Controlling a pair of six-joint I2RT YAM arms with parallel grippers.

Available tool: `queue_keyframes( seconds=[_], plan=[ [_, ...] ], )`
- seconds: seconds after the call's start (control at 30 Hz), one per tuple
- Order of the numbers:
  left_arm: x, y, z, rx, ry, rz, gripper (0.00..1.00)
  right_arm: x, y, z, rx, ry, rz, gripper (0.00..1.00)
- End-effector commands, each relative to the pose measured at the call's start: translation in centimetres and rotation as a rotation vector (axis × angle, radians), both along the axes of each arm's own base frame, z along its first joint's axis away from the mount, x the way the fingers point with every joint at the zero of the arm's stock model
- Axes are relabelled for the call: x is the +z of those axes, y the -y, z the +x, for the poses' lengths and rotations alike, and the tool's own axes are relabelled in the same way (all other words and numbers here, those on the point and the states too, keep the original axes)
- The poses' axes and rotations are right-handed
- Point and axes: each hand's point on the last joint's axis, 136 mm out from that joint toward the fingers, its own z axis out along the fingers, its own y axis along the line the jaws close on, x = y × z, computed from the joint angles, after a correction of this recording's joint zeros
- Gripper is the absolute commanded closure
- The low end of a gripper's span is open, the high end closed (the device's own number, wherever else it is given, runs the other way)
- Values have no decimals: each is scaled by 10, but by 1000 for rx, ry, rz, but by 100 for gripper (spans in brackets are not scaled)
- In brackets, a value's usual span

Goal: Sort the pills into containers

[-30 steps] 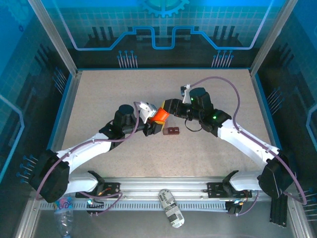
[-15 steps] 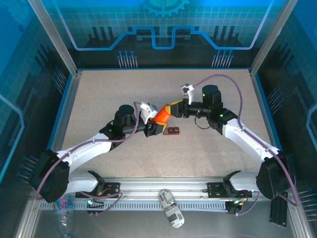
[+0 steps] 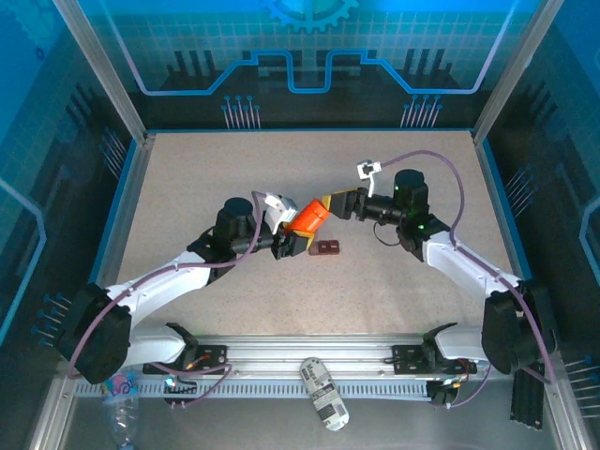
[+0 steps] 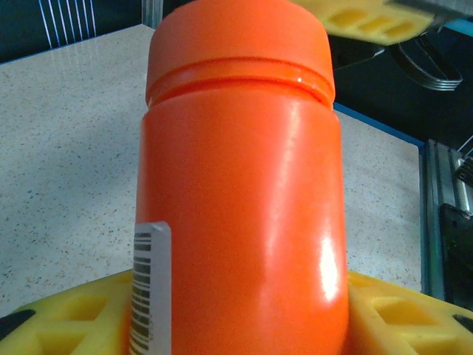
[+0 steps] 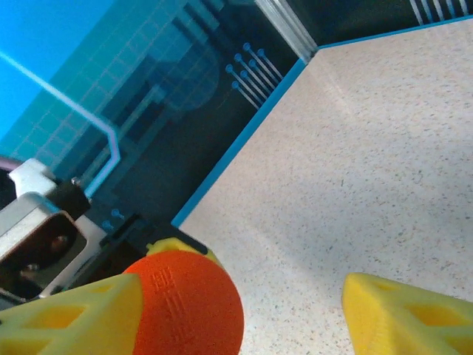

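Note:
My left gripper point(image 3: 300, 231) is shut on an orange pill bottle point(image 3: 310, 216), holding it tilted above the table with its cap toward the right arm. In the left wrist view the bottle point(image 4: 244, 207) stands between the yellow fingers point(image 4: 66, 318), its orange cap point(image 4: 240, 37) on. My right gripper point(image 3: 332, 203) is open at the cap end. In the right wrist view the cap point(image 5: 188, 303) lies against one finger point(image 5: 74, 318), and the other stands well apart. The dark maroon containers point(image 3: 327, 247) lie on the table just below the bottle. The pills are out of view.
The speckled table point(image 3: 216, 178) is walled by a blue rim and aluminium posts. A white bottle point(image 3: 323, 394) lies on the rail in front of the arm bases. Bare tabletop lies behind and to both sides of the grippers.
My right gripper has opened off the bottle's cap, and its arm has drawn back to the right. The left gripper and the bottle have stayed put.

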Motion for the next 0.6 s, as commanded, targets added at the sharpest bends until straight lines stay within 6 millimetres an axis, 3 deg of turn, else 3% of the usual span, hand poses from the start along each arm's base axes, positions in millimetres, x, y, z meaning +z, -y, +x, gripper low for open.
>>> queue_keyframes(
  seconds=[0.0,0.2,0.23,0.57],
  plan=[
    [21,-1,3,6,74,-26,100,10,19,11,-178,-98,77,23],
    [20,-3,6,26,88,-15,100,1,17,4,-243,-282,27,15],
    [20,-3,7,30,91,-15,100,8,13,3,-240,-277,21,14],
    [22,-3,9,39,98,-15,100,5,-27,-13,-175,-297,-47,13]
  ],
)
